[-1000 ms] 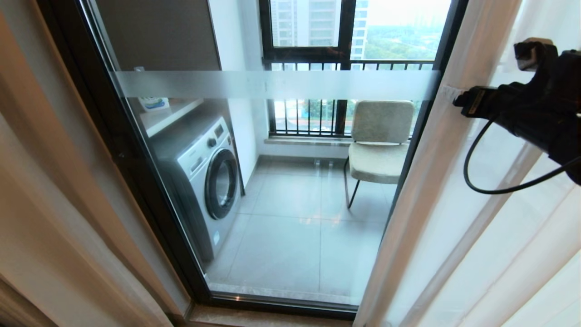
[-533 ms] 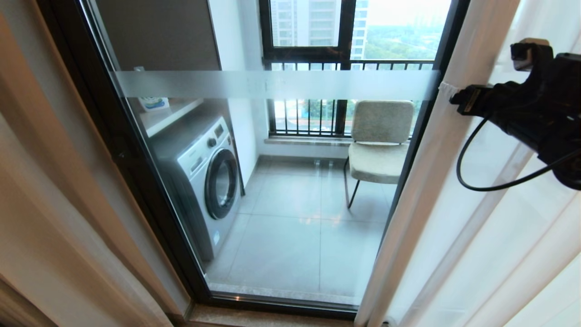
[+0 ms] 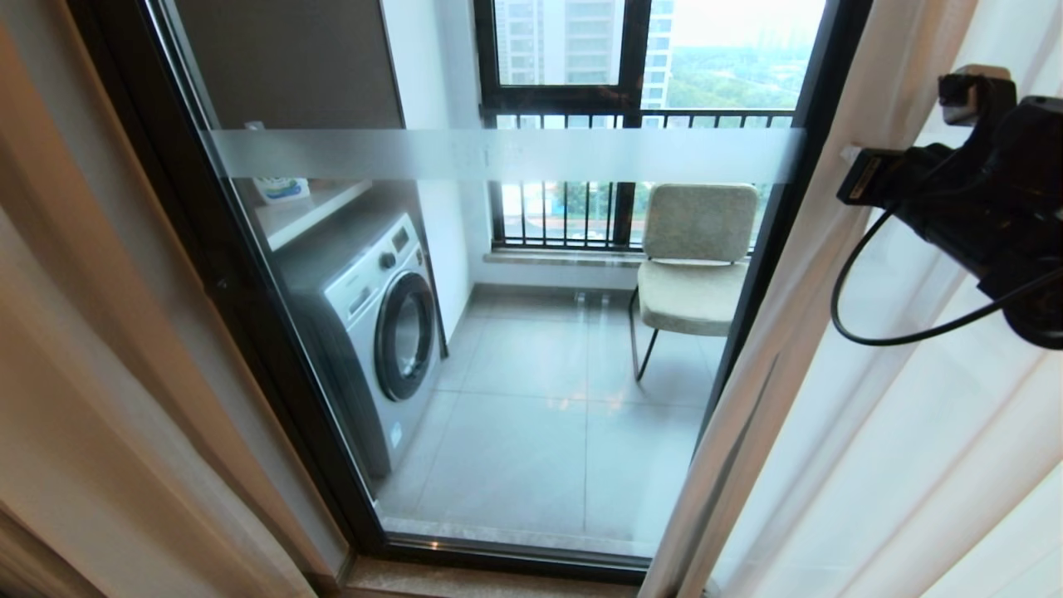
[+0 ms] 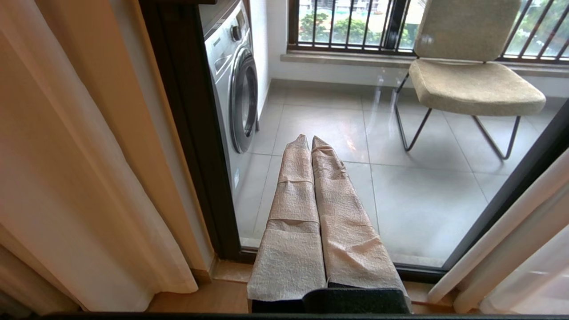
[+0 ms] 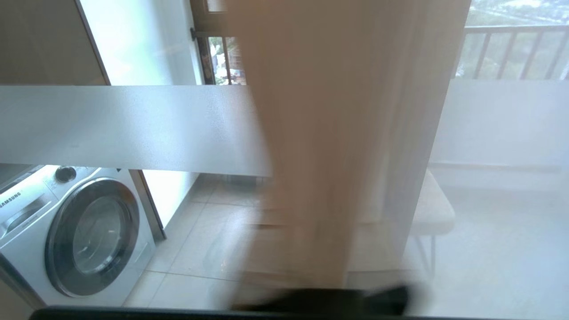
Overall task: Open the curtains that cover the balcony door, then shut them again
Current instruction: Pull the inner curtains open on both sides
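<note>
Curtains (image 3: 100, 399) hang at both sides of the head view, the left beige-tan panel drawn aside against the door frame with a thin white sheer along its inner edge. Between the two panels the balcony door (image 3: 531, 155) stands uncovered: clear glass in a dark frame, crossed by a frosted white band. Through the glass, on the left, sits a washing machine (image 3: 378, 324) under a shelf; further right a padded chair (image 3: 693, 266) on thin metal legs stands on grey floor tiles before a dark-framed window with railing bars (image 3: 573, 212). The left gripper (image 4: 310, 142), seen only in its own wrist view, is low before the door, its two cloth-wrapped fingers (image 4: 298, 195) pressed together with nothing between them. On the right, the other curtain panel (image 3: 830, 274) falls beside the door's right frame, with sheer white folds behind it. The right gripper (image 3: 851, 170) is raised at the height of the frosted band, right at this panel's edge, its jaws clamped shut on the curtain fabric; in the right wrist view the tan cloth (image 5: 338, 146) hangs directly before the camera, blurred.
</note>
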Motion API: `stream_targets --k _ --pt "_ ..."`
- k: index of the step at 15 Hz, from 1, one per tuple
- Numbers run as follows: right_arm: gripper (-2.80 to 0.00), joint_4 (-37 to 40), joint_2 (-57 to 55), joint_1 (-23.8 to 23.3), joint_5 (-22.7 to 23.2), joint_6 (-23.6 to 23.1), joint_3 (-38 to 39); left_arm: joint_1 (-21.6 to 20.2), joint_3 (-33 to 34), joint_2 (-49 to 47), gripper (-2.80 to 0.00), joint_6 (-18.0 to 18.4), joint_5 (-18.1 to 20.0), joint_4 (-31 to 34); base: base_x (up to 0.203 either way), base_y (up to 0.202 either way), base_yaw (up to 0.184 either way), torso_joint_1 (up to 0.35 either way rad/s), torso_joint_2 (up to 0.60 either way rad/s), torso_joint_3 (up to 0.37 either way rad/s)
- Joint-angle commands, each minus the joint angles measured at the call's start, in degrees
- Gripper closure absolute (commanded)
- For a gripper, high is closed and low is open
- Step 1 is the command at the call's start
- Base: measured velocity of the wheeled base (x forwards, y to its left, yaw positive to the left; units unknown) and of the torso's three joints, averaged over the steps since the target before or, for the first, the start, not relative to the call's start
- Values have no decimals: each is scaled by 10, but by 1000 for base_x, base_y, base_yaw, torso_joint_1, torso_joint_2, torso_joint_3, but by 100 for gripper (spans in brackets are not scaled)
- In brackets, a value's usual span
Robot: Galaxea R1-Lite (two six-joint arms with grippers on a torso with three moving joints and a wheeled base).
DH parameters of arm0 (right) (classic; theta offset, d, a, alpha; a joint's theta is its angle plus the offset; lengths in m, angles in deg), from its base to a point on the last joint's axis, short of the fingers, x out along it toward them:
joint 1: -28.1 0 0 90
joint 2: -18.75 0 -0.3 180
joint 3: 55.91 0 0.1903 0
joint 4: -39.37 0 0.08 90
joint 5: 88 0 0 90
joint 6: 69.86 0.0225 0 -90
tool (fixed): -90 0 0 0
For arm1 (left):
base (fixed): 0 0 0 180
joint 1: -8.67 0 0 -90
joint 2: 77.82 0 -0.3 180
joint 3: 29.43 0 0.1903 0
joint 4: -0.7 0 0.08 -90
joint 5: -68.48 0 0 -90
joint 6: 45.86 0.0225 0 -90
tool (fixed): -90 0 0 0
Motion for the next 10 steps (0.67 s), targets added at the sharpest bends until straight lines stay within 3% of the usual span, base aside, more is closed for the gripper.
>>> stream_targets --k 1,10 --pt "0 -12 6 -1 -3 0 0 0 0 0 0 0 0 0 0 0 0 0 0 0" --pt "0 -25 43 -4 -24 -13 18 0 0 0 0 0 0 0 0 0 0 0 0 0"
